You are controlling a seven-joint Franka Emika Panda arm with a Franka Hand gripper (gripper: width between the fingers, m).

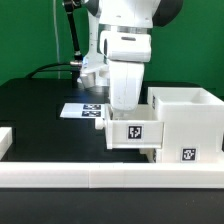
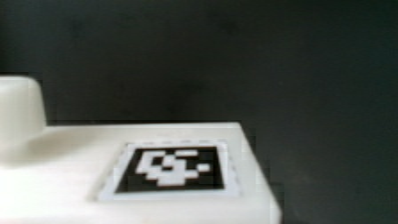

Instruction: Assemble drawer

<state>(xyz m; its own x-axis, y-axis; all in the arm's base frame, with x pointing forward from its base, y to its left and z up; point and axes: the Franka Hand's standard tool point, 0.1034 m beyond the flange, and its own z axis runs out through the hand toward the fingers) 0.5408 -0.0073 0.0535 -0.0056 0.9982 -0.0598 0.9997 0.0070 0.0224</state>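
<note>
- White, smooth plastic makes up the drawer parts, which sit on a black table (image 1: 30,110) with a matte surface.
- On the exterior view's right stands the tall boxy housing (image 1: 190,125), square-edged and open at the top, with a black-and-white square tag low on its front face.
- Just beside it, toward the exterior view's left, is a smaller tray (image 1: 133,133), boxy too, with a tag on its near face; it seems to touch the housing, though the seam is hard to read.
- The arm's white gripper (image 1: 125,100) hangs straight over that tray, its body hiding the fingertips, so I cannot tell whether the fingers are apart or closed on the tray wall.
- A low white border rail (image 1: 100,180) runs across the front of the table.
- Behind the tray lies the marker board (image 1: 82,111), flat and thin, partly covered by the tray.
- The wrist view is blurred: a flat white surface with one tag (image 2: 173,168) and a rounded white form at its edge, against dark table.
</note>
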